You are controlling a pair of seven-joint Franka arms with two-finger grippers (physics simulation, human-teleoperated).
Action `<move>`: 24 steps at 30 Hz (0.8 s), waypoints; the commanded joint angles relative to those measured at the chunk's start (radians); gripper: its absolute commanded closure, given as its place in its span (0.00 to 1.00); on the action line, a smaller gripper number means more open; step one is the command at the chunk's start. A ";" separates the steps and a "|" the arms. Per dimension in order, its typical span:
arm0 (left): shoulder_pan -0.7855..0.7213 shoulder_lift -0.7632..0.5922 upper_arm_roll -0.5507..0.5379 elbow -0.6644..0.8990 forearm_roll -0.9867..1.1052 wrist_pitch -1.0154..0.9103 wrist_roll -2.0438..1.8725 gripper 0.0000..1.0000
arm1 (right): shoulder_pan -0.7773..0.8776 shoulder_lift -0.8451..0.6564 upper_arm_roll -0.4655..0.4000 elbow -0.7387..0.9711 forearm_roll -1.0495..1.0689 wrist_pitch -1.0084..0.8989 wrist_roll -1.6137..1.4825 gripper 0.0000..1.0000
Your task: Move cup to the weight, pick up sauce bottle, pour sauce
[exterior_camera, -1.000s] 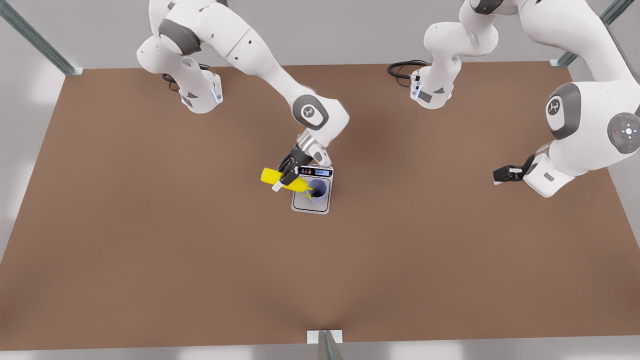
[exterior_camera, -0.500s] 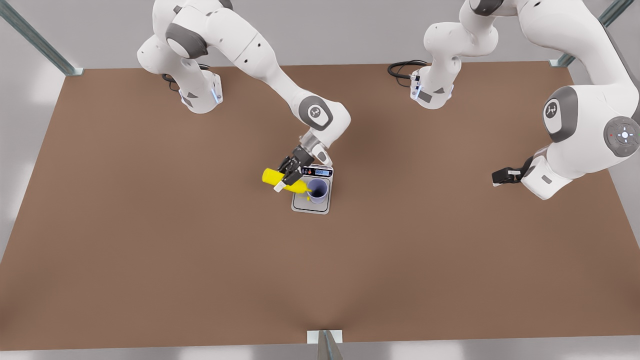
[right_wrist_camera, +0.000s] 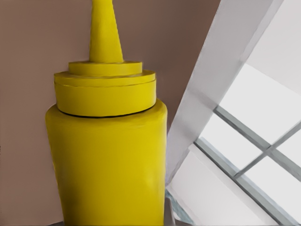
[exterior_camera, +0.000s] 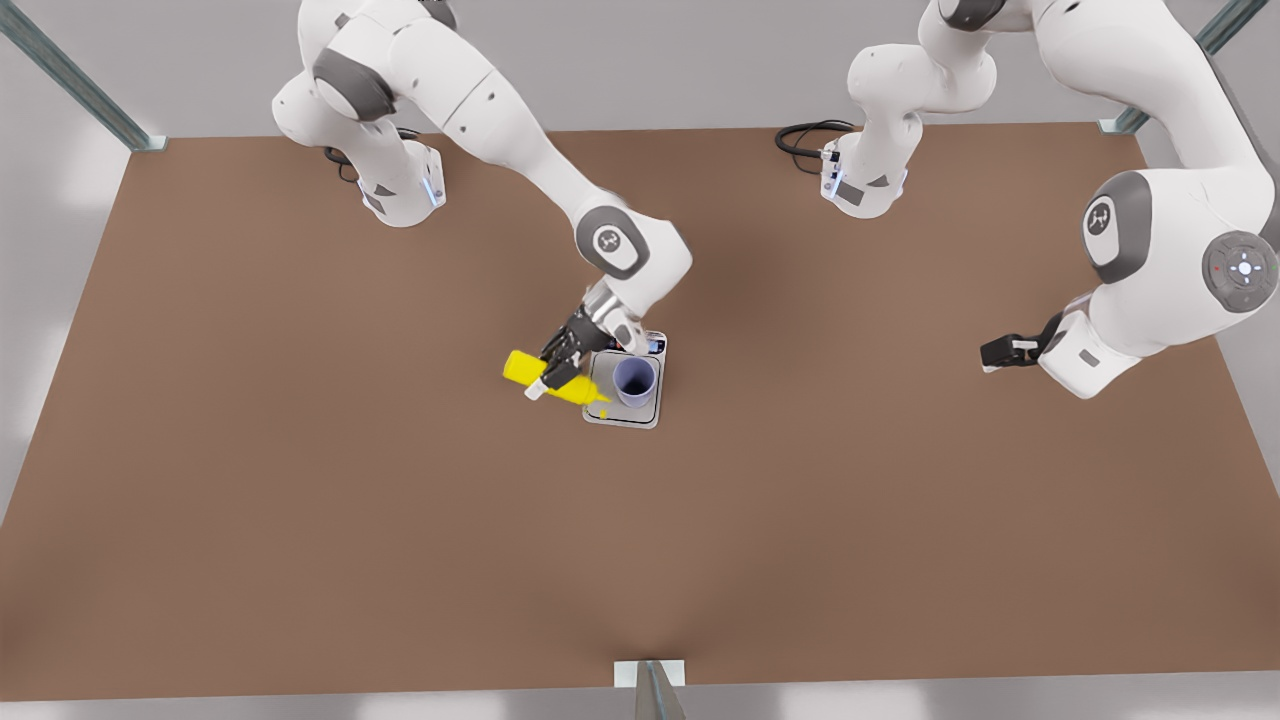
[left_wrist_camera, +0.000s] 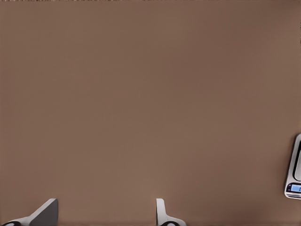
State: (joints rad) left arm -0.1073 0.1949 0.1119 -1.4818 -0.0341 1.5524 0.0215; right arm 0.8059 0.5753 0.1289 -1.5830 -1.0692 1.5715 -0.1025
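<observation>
The lavender cup [exterior_camera: 635,381] stands upright on the silver weight [exterior_camera: 625,416] at mid-table. My right gripper [exterior_camera: 556,371] is shut on the yellow sauce bottle [exterior_camera: 524,369], which lies tilted just off the weight's edge toward the front view's left. Its nozzle points at the weight, short of the cup's mouth. A tiny yellow spot shows on the weight's plate beside the cup. The right wrist view has the sauce bottle [right_wrist_camera: 108,155] close up. My left gripper [exterior_camera: 996,352] waits open, far off at the front view's right; its fingers [left_wrist_camera: 162,214] show over bare table, with the weight [left_wrist_camera: 295,169] at the picture's edge.
The brown table [exterior_camera: 300,500] is bare around the weight. Both arm bases [exterior_camera: 400,190] [exterior_camera: 865,180] stand at the far edge, with a black cable [exterior_camera: 805,135] by one. Metal frame posts [exterior_camera: 70,80] stand at the corners and one [exterior_camera: 650,690] at the near edge.
The right gripper has carried the sauce bottle toward the front view's left and slightly nearer; the nozzle has left the cup's mouth. The left arm has barely shifted.
</observation>
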 commanded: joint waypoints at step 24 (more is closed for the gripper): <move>-0.066 0.017 0.000 0.029 0.002 0.002 -0.066 0.00 | -0.936 0.006 -0.006 0.025 1.522 0.552 -1.727 0.43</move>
State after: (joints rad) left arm -0.1734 0.2118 0.1119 -1.4527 -0.0324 1.5539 -0.0445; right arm -0.1522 0.5927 0.1213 -1.5599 0.5195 2.0939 -1.8784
